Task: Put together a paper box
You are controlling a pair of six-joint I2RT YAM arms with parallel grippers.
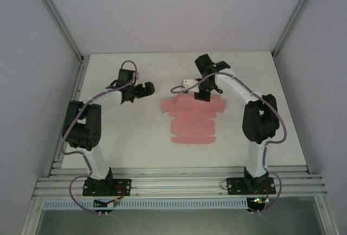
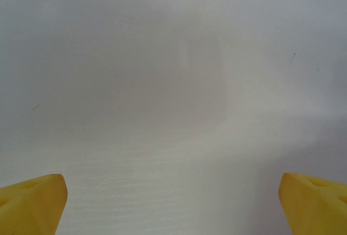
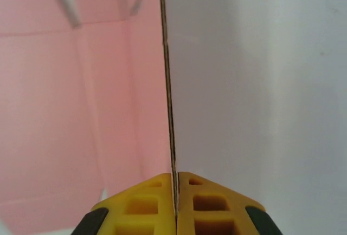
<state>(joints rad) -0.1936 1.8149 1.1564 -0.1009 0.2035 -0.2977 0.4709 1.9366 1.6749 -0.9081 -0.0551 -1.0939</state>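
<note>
The paper box [image 1: 192, 118] is a pink die-cut sheet in the middle of the white table [image 1: 130, 148], its far part lifted off the table. My right gripper [image 1: 203, 95] is at the sheet's far edge and is shut on that edge. In the right wrist view the thin card edge [image 3: 169, 94] runs straight up from between the yellow fingers [image 3: 146, 205], with the pink sheet [image 3: 81, 110] spread to the left. My left gripper [image 1: 149, 88] hovers over bare table to the left of the sheet, open, its yellow fingertips [image 2: 32, 202] wide apart with nothing between them.
Aluminium frame posts [image 1: 57, 18] and pale walls enclose the table on three sides. A rail [image 1: 173, 183] runs along the near edge by the arm bases. A small white part [image 1: 188, 84] sits beside the right wrist.
</note>
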